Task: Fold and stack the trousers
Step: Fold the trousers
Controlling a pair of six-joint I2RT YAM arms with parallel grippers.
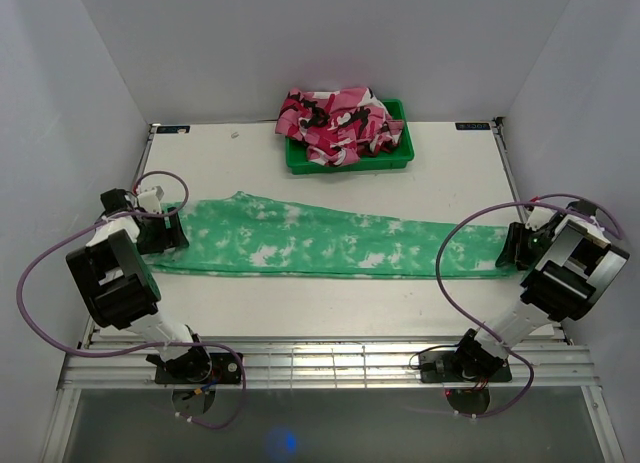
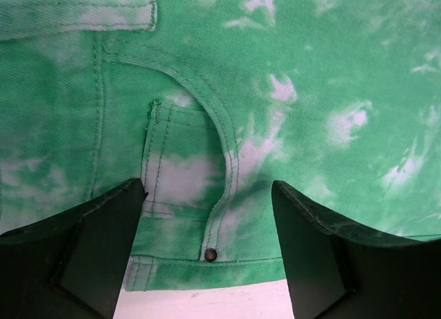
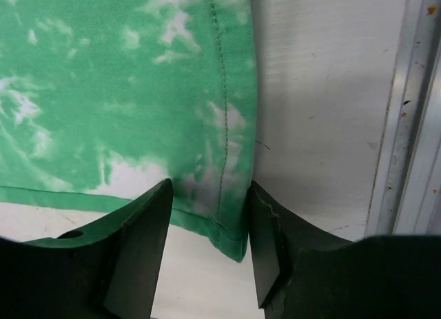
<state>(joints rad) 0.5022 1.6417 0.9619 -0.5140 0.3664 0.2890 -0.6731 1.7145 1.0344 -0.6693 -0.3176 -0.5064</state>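
Grasping of both ends appears to be in hand: the trousers (image 1: 320, 245), limp green twill blotched white, are laid flat across the table (image 1: 420, 183), the left gripper (image 2: 207, 189) held wide open over the stitched pocket (image 2: 180, 169) and rivet (image 2: 211, 253). At the seamed hem corner (image 3: 220, 215) the right gripper (image 3: 208, 189) is set astride, jaws narrower but nothing pinched; a firm nip is called for next.

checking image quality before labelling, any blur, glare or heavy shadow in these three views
Top external: even, sharp light, only a small blue glint near the bottom edge. Left wrist: trousers stitching crisp, left fingers dark with soft edges. Right wrist: hem sharp, right fingers underexposed, soft shadow on the table beside the hem.
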